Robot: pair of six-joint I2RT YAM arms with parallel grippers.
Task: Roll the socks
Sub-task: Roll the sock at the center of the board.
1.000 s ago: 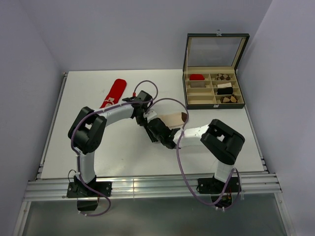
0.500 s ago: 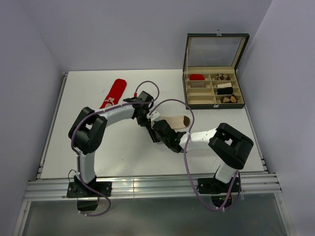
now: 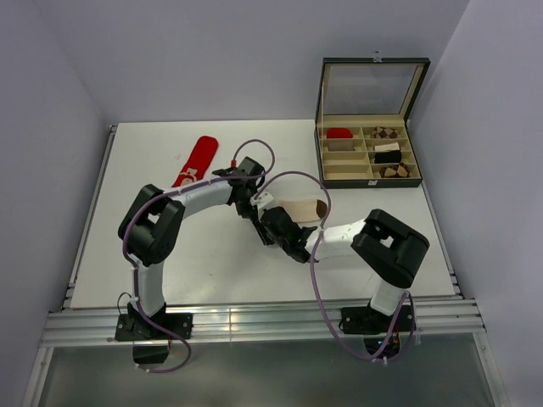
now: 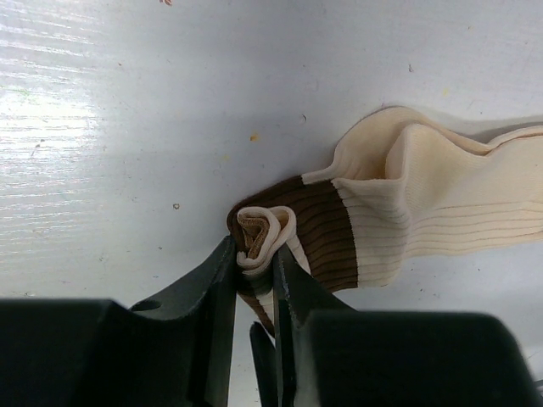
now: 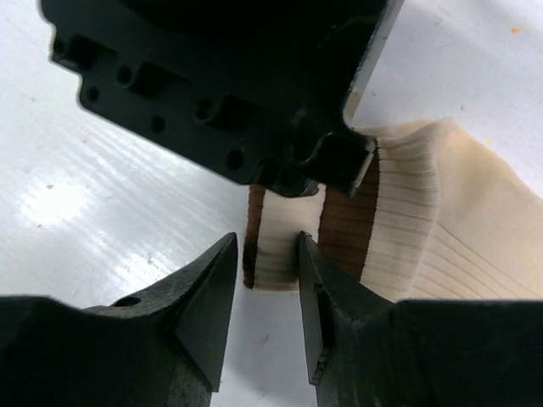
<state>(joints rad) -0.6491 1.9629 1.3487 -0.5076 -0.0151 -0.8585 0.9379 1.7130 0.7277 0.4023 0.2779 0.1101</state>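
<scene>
red sock [image 3: 197, 159] lies flat at the far left of the table [image 3: 212, 263], its long axis running away from the arms, white marks at the near end. left arm bends in from the left, left gripper [image 4: 253, 284] clenched on the rolled brown band of the cream sock [image 3: 304, 207] — which stretches rightward at mid-table, brown toe to the right. right gripper [image 5: 267, 271] faces it, jaws parted astride the roll's end. far right, an open box [image 3: 369, 181] holds rolled bundles.

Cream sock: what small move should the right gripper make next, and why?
Probably close the right gripper on the rolled brown band of the cream sock: the left gripper pinches that roll, and the right jaws straddle it without gripping.
</scene>
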